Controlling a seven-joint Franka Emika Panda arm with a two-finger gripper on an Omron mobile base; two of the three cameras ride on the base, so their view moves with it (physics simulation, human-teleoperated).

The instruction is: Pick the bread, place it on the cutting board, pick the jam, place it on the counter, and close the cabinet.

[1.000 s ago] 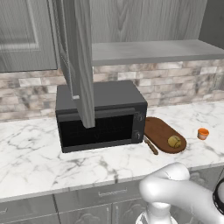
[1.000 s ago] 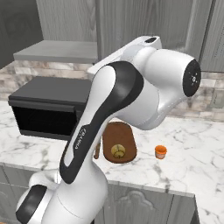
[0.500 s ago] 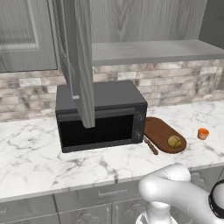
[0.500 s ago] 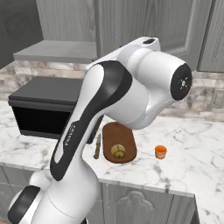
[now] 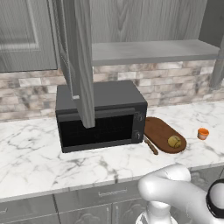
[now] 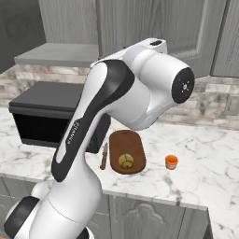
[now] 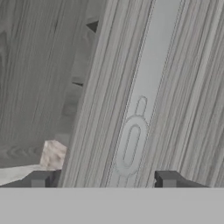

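Bread (image 5: pixel 174 141) sits on the board (image 5: pixel 162 133), jam (image 5: pixel 203 133) is down on the counter (image 5: pixel 35 157), and the arm has swung up, open gripper (image 7: pixel 101 179) facing the cabinet door (image 7: pixel 144 87) — closing is already under way, I'd say.

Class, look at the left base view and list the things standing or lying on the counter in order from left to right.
Microwave → knife → cutting board → bread, which lies on the board's right end → jam.
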